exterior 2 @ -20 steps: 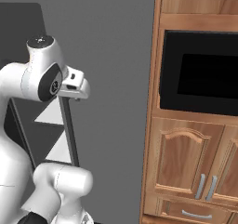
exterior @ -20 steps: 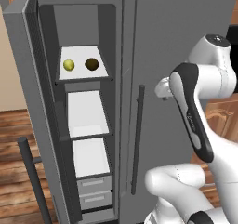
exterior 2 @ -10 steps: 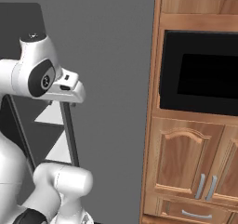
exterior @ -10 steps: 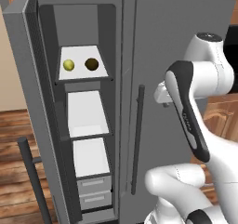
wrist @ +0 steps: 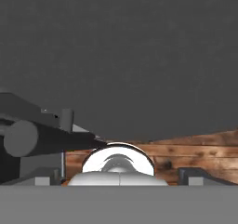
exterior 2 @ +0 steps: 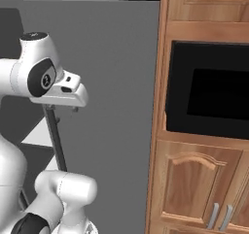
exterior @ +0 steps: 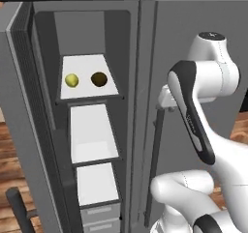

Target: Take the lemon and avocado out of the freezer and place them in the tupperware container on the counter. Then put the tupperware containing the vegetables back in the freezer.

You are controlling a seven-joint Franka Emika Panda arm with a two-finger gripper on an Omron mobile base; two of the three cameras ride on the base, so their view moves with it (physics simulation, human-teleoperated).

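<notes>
My claw (wrist: 119,175) is spread about as wide as it goes and has hold of nothing; it hangs close against the closed door (exterior: 191,24) of the freezer (exterior: 117,34), with that door's bar handle (exterior: 154,167) just to its left and a little below. The lemon (exterior: 71,80) and the avocado (exterior: 99,79) lie off to my claw's left and slightly higher, beyond the handle and the post between the doors, on the white top shelf (exterior: 87,65) of the open compartment. The avocado is the nearer of the two and the lemon sits just past it, apart from it and not touching. The worry, as I judge it, is the sweep across: if I swing left without first drawing back from the door, an open finger could catch the handle or the post. The compartment is also narrow, so a wide claw may scrape its side walls on the way in. Both fruits are round and lie loose on a flat shelf — a glancing touch could send one rolling to the back or off the front lip, and reaching for the lemon first means passing the avocado and perhaps knocking it. Neither fruit shows a clear long axis or a pointing end from here; they read as near-balls. The only line they give is the pair itself — set side by side across the shelf, running away from my claw to the left.
</notes>
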